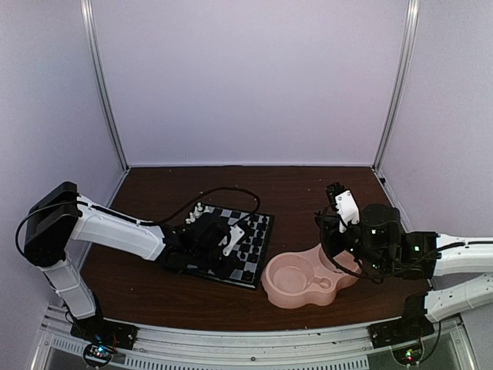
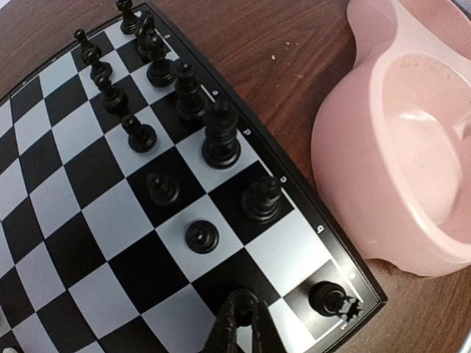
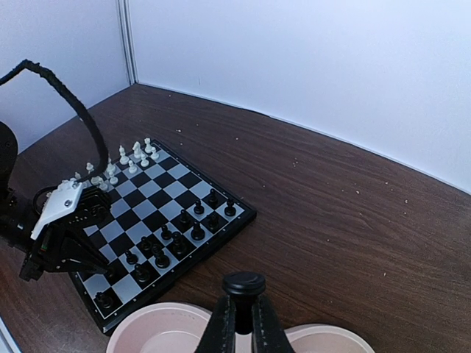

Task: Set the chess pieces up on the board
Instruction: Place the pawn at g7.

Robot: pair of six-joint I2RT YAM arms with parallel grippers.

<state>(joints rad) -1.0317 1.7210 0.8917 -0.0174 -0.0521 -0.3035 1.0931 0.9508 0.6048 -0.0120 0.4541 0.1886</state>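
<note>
Left gripper [image 2: 239, 318], fingers around a black piece, hovers over the lower edge of the board [image 2: 44, 243], beside black pieces [image 2: 221, 136] lined along its right border. Further right, above the pink dish [image 3: 147, 331], the right gripper [image 3: 244, 309] pinches one black piece [image 3: 244, 283], probably meant for a gap in that line. Bare table [image 3: 331, 220] lies between.

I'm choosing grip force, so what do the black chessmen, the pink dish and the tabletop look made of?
Black chessmen: likely moulded plastic, glossy highlights. Pink dish: probably plastic, smooth, slightly translucent with soft sheen. Tabletop: dark wood or wood-look laminate, visible grain, semi-matte.
</note>
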